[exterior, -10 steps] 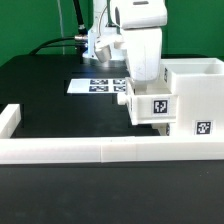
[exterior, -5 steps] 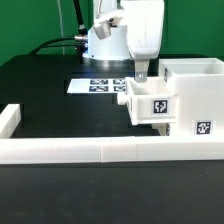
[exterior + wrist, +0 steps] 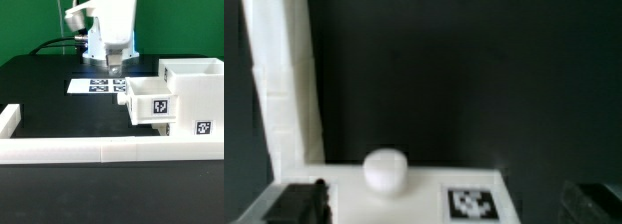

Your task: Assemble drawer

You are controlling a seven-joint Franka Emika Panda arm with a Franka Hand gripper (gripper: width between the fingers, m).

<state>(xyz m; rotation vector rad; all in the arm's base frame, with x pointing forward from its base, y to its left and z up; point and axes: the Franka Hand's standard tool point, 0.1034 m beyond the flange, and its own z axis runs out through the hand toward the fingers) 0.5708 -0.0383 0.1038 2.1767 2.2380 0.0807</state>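
Border wall [image 3: 100, 150]: long, low, white, nearest the exterior camera, one end turned up at that view's left. Case [image 3: 195, 95]: behind the wall, at the exterior view's right, tagged. Tray [image 3: 150, 103]: knobbed, tagged, protruding from the case's side. Marker board [image 3: 97, 85]: flat on the black table [image 3: 40, 95], farther back. Gripper [image 3: 117, 68]: above the board, apart from the tray, fingers parted, empty.
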